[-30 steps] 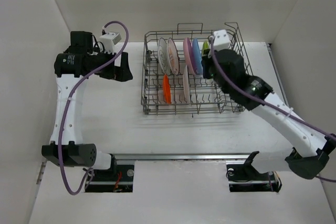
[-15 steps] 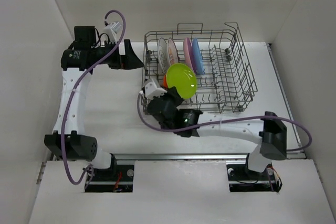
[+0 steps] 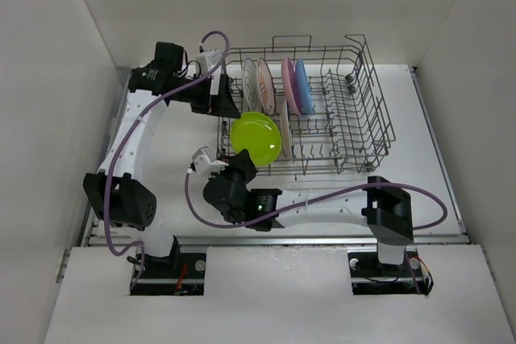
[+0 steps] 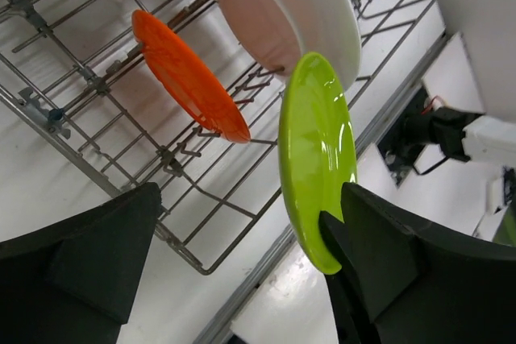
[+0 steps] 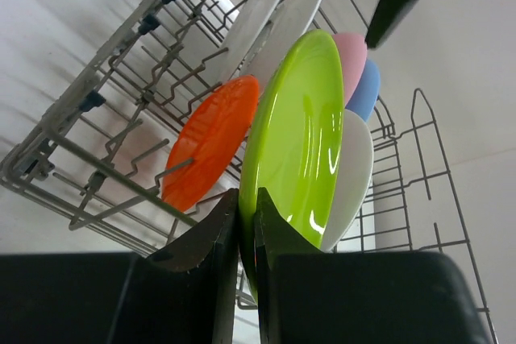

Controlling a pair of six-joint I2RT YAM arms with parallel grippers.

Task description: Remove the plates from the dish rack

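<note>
My right gripper (image 3: 239,166) is shut on the lower rim of a lime green plate (image 3: 256,137), holding it nearly flat over the front left corner of the dish rack (image 3: 377,122). In the right wrist view the jaws (image 5: 246,201) pinch that green plate (image 5: 298,134). An orange plate (image 5: 208,144) and a white plate (image 5: 352,175) stand in the tines behind it. My left gripper (image 3: 223,100) hangs open at the rack's left side. The green plate (image 4: 316,159) hangs beside its right finger (image 4: 403,263); whether they touch I cannot tell.
Two white patterned plates (image 3: 256,84), a pink plate (image 3: 287,86) and a blue plate (image 3: 302,86) stand in the rack's back row. White walls close in on three sides. A metal rail (image 3: 322,239) runs along the table's front edge.
My right arm swung from the rack's right side to its front left, carrying the green plate out of the tines. My left arm moved right, up to the rack.
</note>
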